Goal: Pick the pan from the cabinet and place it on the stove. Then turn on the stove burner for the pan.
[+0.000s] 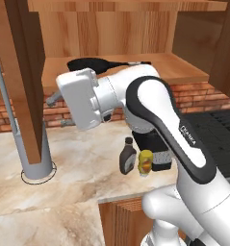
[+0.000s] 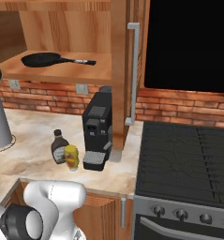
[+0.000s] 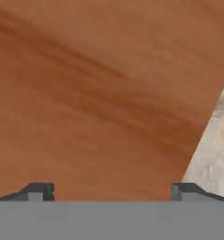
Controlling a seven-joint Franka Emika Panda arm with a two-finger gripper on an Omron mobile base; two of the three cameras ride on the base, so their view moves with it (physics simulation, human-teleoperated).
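The black pan (image 2: 41,59) lies on the light wood shelf of the open cabinet (image 2: 62,71), its long handle (image 2: 78,61) pointing right; the left base view also shows the pan (image 1: 87,64) just above my white hand. My gripper (image 1: 58,111) hangs below shelf level, pointing left at the open cabinet door (image 1: 25,81). In the hand view my gripper (image 3: 111,190) is open, the fingertips (image 3: 38,190) wide apart with nothing between them, close to the reddish wood of the door (image 3: 99,98). The black stove (image 2: 188,159) with grey knobs (image 2: 181,214) stands at the right.
On the marble counter (image 2: 33,164) stand a black coffee machine (image 2: 98,129), a dark sauce bottle (image 2: 60,146), a yellow bottle (image 2: 71,157) and a grey cylinder (image 1: 37,163). The other cabinet door (image 2: 118,70) stands edge-on beside a black microwave (image 2: 188,44).
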